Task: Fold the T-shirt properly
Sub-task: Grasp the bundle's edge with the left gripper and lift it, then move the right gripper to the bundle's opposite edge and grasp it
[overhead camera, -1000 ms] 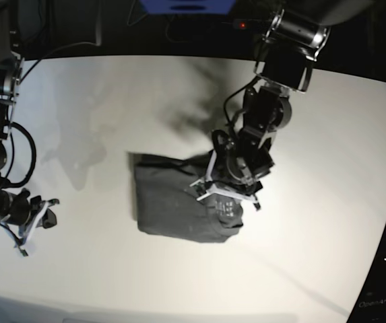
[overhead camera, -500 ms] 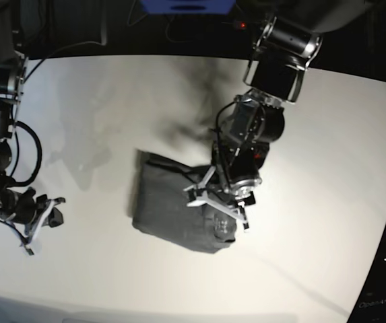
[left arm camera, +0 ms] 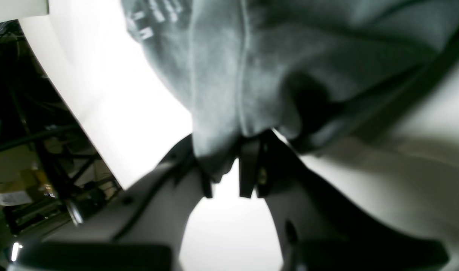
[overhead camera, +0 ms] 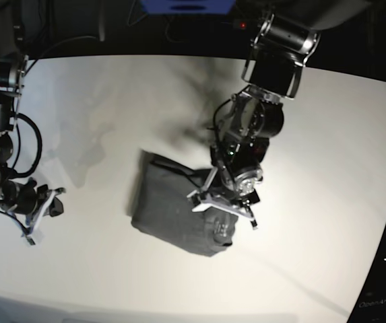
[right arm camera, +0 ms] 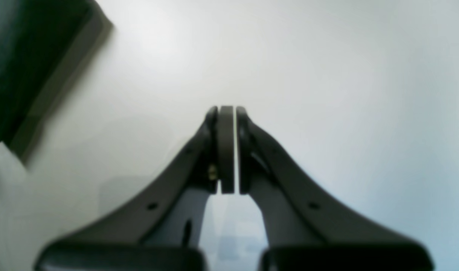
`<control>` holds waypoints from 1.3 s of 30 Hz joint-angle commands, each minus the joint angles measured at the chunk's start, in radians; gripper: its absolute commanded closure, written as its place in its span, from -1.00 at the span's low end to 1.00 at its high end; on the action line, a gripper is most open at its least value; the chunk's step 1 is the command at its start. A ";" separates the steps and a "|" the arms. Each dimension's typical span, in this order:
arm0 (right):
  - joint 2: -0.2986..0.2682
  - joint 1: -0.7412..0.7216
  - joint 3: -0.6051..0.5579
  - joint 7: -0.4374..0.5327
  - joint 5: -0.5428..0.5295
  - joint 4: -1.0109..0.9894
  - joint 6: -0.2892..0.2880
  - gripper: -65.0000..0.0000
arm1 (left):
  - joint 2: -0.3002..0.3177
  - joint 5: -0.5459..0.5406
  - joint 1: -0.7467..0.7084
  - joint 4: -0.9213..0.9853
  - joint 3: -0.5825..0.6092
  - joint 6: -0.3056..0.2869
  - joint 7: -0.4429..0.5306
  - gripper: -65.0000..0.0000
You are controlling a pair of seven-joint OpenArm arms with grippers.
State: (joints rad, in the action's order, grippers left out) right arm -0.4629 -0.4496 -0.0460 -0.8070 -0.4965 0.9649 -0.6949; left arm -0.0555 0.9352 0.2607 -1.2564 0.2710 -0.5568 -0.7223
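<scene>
While the T-shirt (overhead camera: 176, 212) lay folded into a compact dark-grey bundle near the middle of the white table (overhead camera: 327, 141), the left gripper (overhead camera: 223, 206) stood over the bundle's edge on the base view's right, its arm reaching down from the top of that view. Seen from the left wrist, the left gripper (left arm camera: 229, 180) had its jaws drawn nearly together with only a narrow gap between them, and a fold of the T-shirt (left arm camera: 289, 60) was pinched between them, the grey cloth bunching down over one finger and spreading wide above it. Pale printed marks showed on the cloth near the upper edge of that view, too blurred to read. Part of the fabric curled into a dark hollow just beside the jaws, with the bright table showing below and to the side. The right gripper (overhead camera: 43, 214) sat well apart from the bundle, low over bare table near the base view's left edge. From the right wrist, the right gripper (right arm camera: 226, 150) had its 2 pads pressed flat against each other, with nothing between them, and only a dark corner of the T-shirt (right arm camera: 14, 56) appeared at the upper left of that view, clear of the fingers
</scene>
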 commanded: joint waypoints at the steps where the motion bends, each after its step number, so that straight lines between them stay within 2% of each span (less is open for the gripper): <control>1: -0.018 -0.024 0.007 0.022 -0.014 0.018 -0.003 0.98 | -0.007 0.011 0.024 -0.016 0.000 0.011 0.003 0.74; 3: -0.018 -0.022 0.007 0.022 -0.014 0.018 -0.003 0.98 | 0.006 0.011 0.015 -0.016 0.000 0.011 0.003 0.61; 8: -0.018 -0.015 0.007 0.022 -0.014 0.018 -0.003 0.98 | 0.026 0.011 -0.014 -0.026 0.035 0.011 0.007 -0.05; 10: -0.018 -0.015 0.007 0.022 -0.014 0.018 -0.003 0.98 | 0.044 0.009 -0.022 -0.027 0.055 0.011 0.008 -0.23; 19: -0.021 -0.015 0.005 0.022 -0.014 0.018 -0.003 0.98 | 0.055 0.025 -0.031 -0.072 0.087 0.013 0.007 -0.24; 20: -0.021 -0.015 0.005 0.022 -0.014 0.018 -0.003 0.98 | 0.055 0.035 -0.050 -0.090 0.087 0.013 0.008 -0.21; 22: -0.021 -0.015 0.005 0.022 -0.014 0.018 -0.003 0.98 | 0.056 0.061 -0.079 -0.144 0.087 0.011 0.010 0.00; 28: -0.021 -0.015 0.005 0.025 -0.014 0.018 -0.003 0.98 | 0.055 0.084 -0.123 -0.250 0.089 0.011 0.010 0.96; 34: -0.021 -0.015 0.002 0.027 -0.014 0.018 -0.003 0.98 | 0.092 0.080 -0.136 -0.240 0.146 0.011 0.010 0.89; 39: -0.020 -0.015 0.002 0.027 -0.014 0.018 -0.003 0.98 | 0.092 0.084 -0.136 -0.179 0.155 0.011 0.010 0.89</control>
State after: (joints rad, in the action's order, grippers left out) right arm -0.4648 -0.4343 -0.0479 -0.7998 -0.4965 0.9653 -0.6949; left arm 0.0418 1.0054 0.1078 -1.4193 0.4229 -0.5568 -0.7174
